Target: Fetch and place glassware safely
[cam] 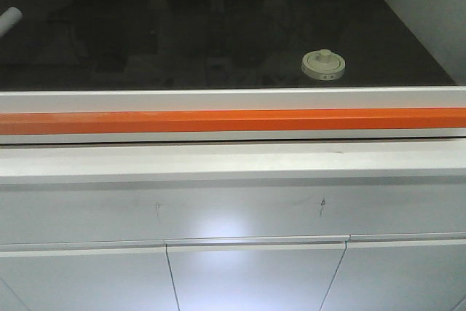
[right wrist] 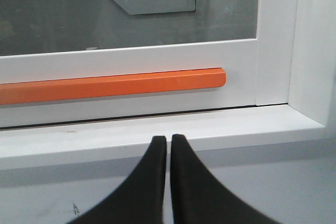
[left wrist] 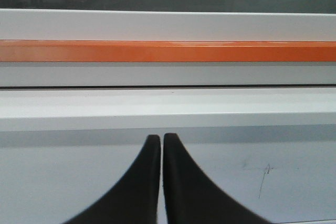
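Observation:
The glassware [cam: 323, 65], a squat, opaque cream-coloured round thing with a knob on top, stands on the black surface behind a glass sash, right of centre in the front view. Neither gripper shows in that view. In the left wrist view my left gripper [left wrist: 161, 138] is shut and empty, its black fingers pointing at the white sill below the orange bar [left wrist: 168, 51]. My right gripper [right wrist: 169, 139] is likewise shut with nothing in it, facing the sill near the right end of the orange bar [right wrist: 113, 85].
A white rolled tube [cam: 9, 21] lies at the far left of the black surface. The sash's white frame [cam: 233, 98] with the orange bar [cam: 233, 121] spans the front. White cabinet doors [cam: 255, 274] lie below. A white side post [right wrist: 273, 35] stands at right.

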`<state>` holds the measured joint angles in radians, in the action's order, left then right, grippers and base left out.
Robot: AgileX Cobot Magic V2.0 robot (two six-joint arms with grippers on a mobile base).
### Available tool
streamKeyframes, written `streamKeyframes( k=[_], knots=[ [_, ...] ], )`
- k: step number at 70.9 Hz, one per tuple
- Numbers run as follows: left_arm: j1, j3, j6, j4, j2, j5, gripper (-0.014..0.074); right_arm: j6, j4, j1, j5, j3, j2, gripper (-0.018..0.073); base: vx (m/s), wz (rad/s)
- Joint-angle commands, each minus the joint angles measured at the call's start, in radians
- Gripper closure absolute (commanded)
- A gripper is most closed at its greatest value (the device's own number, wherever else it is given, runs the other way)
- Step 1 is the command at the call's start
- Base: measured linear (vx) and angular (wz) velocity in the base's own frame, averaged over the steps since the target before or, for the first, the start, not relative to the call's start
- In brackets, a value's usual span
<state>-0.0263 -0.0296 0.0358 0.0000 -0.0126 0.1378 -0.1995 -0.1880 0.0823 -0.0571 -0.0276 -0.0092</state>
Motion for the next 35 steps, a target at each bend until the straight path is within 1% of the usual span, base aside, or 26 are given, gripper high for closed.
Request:
streamKeyframes(
  k=[1,35],
  knots=[
    [0.0,-0.027,0.009,-0.011,-0.011,-0.072,0.0603,0.007,-0.003,0.004,0.069,-0.019,-0.013,0.0563,0.0,0.0],
    [0.0,-0.027,0.009,-0.011,-0.011,-0.072,0.0603,0.007,-0.003,0.004,0.069,-0.019,-0.013,0.0563,0.0,0.0]
  ],
)
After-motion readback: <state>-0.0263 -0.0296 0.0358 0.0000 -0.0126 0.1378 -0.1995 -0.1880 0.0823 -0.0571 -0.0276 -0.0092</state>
